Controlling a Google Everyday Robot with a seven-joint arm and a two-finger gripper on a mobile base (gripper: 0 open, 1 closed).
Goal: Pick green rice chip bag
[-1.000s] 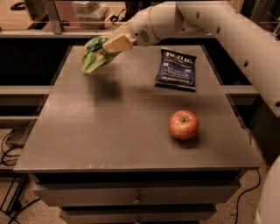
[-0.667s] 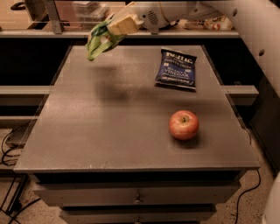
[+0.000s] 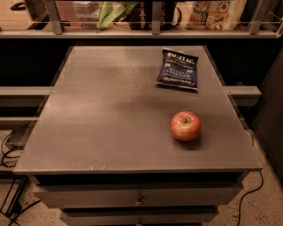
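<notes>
The green rice chip bag [image 3: 110, 13] hangs at the top edge of the camera view, lifted high above the far left part of the grey table [image 3: 110, 123]. Only its lower crinkled part shows; its top is cut off by the frame. My gripper is out of view above the top edge, and none of the arm shows.
A dark blue chip bag [image 3: 177, 69] lies flat at the far right of the table. A red apple [image 3: 185, 126] sits at the right front. A railed shelf [image 3: 154, 31] with packages runs behind the table. Drawers are below the front edge.
The green bag has risen up and to the right, now at the top edge. The arm and gripper have left the view.
</notes>
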